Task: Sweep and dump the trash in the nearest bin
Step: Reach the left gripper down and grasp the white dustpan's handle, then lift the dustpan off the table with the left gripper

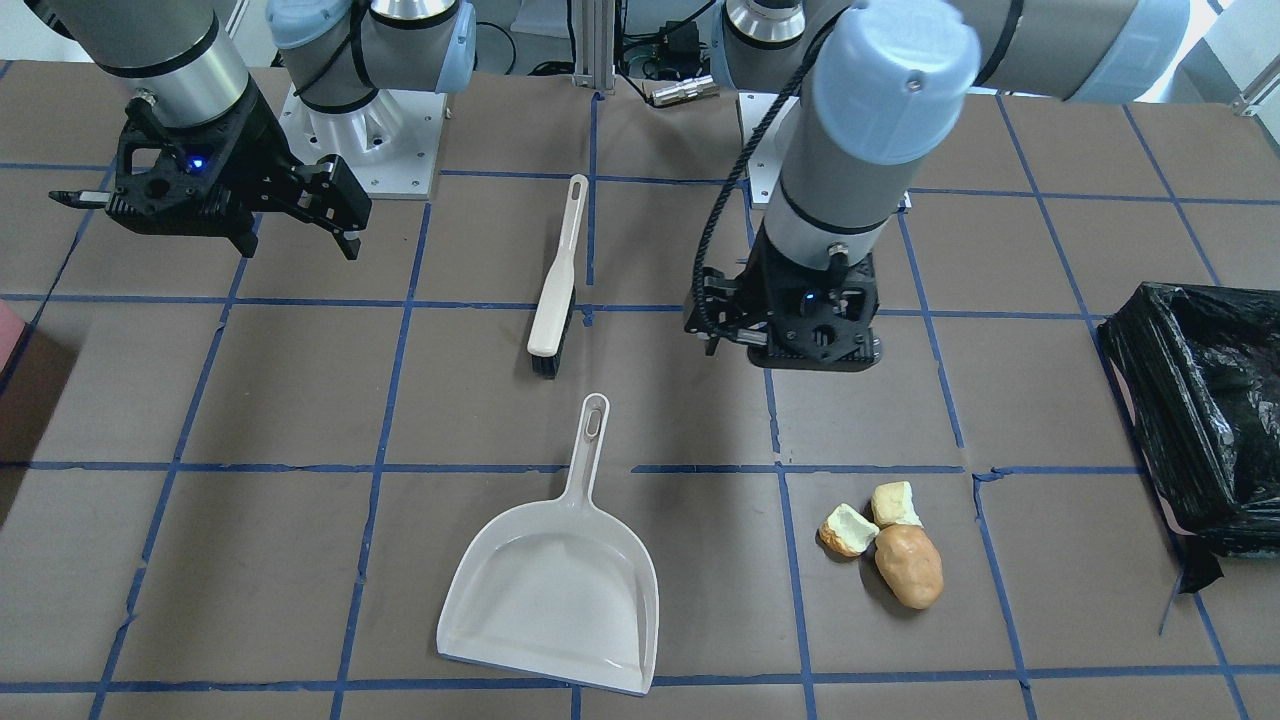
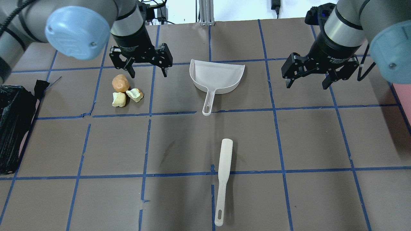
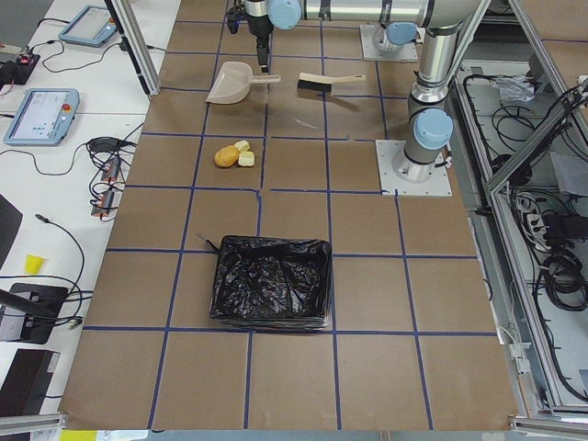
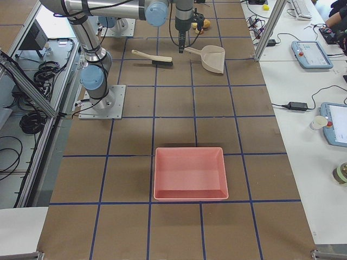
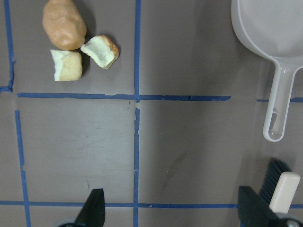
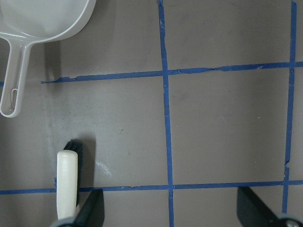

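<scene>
Both spread wide, empty: left tool [image 2: 149, 76] near the trash [image 2: 120, 83]; right tool [image 2: 305, 87] apart from the dustpan [image 2: 216, 75].

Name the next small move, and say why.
Probably bring the left gripper to the dustpan and grasp its handle: it and the right gripper are open and empty, brush and dustpan lie untouched, and the trash is not yet swept.

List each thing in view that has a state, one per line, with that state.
Left gripper: open, empty, above the table.
Right gripper: open, empty, above the table.
Dustpan: flat on the table, empty, unheld.
Brush: lying on the table, unheld.
Trash: on the table, clustered, unswept.
Bin: open-topped, no trash visible inside.
Pink tray: empty.
</scene>
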